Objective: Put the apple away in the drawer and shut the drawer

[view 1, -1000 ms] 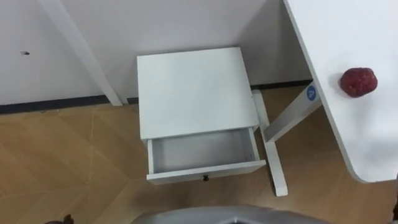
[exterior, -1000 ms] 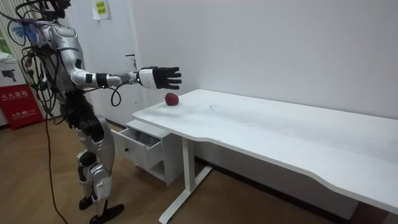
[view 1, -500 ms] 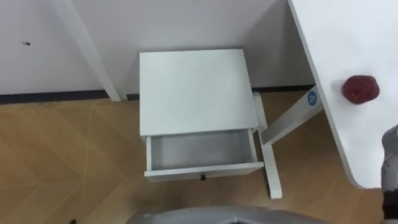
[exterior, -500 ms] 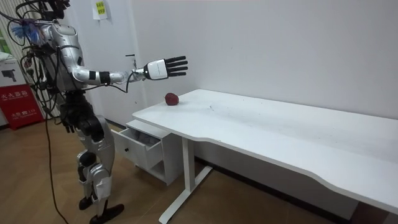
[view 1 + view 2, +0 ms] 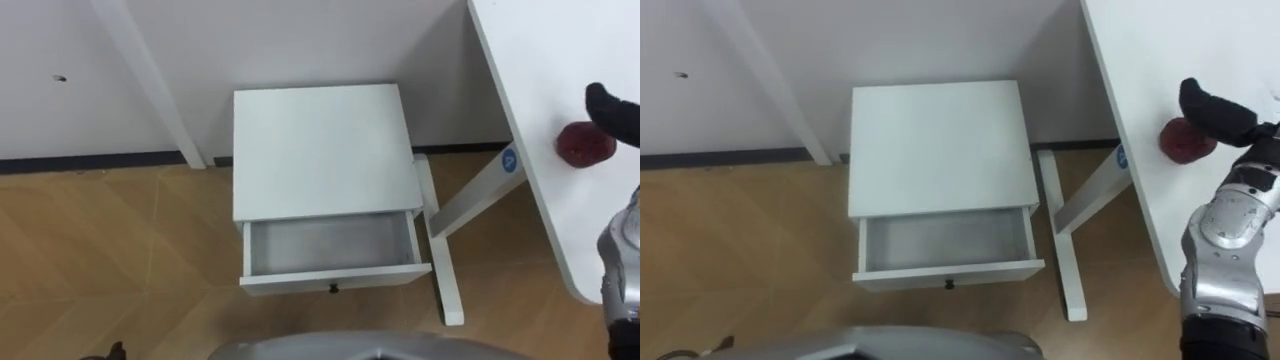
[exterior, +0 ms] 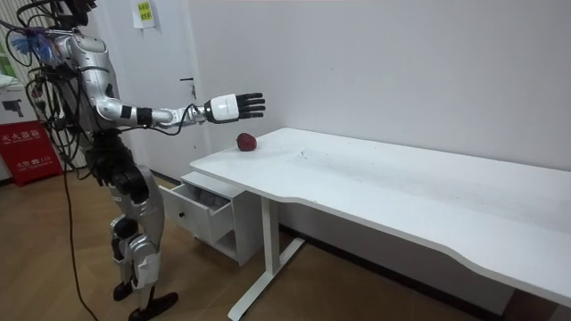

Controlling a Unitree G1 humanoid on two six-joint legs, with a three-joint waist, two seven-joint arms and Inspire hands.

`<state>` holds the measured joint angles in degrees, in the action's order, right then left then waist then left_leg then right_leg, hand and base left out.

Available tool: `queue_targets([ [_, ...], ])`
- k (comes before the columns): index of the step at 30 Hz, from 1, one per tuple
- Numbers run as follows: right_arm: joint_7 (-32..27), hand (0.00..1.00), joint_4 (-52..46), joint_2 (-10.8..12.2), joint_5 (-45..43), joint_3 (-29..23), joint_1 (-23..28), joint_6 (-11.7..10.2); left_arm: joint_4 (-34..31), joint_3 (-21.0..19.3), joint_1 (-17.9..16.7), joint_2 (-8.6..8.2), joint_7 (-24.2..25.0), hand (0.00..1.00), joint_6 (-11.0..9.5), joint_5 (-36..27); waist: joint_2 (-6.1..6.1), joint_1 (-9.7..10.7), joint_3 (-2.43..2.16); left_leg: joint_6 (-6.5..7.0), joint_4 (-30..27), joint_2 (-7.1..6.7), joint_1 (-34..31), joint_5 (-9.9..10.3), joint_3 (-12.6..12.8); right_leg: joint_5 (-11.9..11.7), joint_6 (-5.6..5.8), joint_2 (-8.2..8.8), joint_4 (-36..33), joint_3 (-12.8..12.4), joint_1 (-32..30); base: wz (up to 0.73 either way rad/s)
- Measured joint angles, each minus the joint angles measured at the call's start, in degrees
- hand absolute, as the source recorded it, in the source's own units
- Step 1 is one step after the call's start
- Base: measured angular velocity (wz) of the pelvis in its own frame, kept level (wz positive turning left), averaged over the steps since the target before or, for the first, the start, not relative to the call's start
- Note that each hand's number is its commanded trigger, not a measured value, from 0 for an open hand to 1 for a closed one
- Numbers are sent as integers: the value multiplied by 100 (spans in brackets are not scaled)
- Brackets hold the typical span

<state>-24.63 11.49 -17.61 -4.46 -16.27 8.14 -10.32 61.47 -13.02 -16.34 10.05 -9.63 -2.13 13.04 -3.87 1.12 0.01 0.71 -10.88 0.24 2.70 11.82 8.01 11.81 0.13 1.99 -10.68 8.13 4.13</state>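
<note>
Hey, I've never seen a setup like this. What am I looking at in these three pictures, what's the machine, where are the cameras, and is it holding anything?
The machine is a humanoid robot that stands on two legs and has arms ending in fingered hands. Two pictures come from the twin cameras in its head, looking down at the work. The third comes from a camera standing in the room, which sees the whole robot. The robot stands before a small white cabinet whose drawer is pulled open and looks empty. Beside it is a white table with a red apple lying near its end. The robot's right hand is stretched out above the apple, fingers straight, and holds nothing. The apple is not yet picked up.
</note>
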Motion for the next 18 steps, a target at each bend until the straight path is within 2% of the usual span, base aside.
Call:
queue_targets([
  [4,272,0,181,19,-541,5,29,46,4,0,35,0,24,0,0,-3,-34,3,3,0,-6,0,7,0,-3,-1,-1,1,0,-2,23,0],
  [13,560,0,211,79,-547,178,242,41,67,5,82,-9,20,0,-47,-2,-43,-23,7,0,-23,-1,19,1,-5,-2,-2,-2,4,-14,77,0],
  [18,610,0,493,150,-547,183,271,39,290,25,83,-12,14,0,-71,-8,-4,-6,15,0,-21,0,50,1,-7,-3,-3,-2,1,-10,104,0],
])
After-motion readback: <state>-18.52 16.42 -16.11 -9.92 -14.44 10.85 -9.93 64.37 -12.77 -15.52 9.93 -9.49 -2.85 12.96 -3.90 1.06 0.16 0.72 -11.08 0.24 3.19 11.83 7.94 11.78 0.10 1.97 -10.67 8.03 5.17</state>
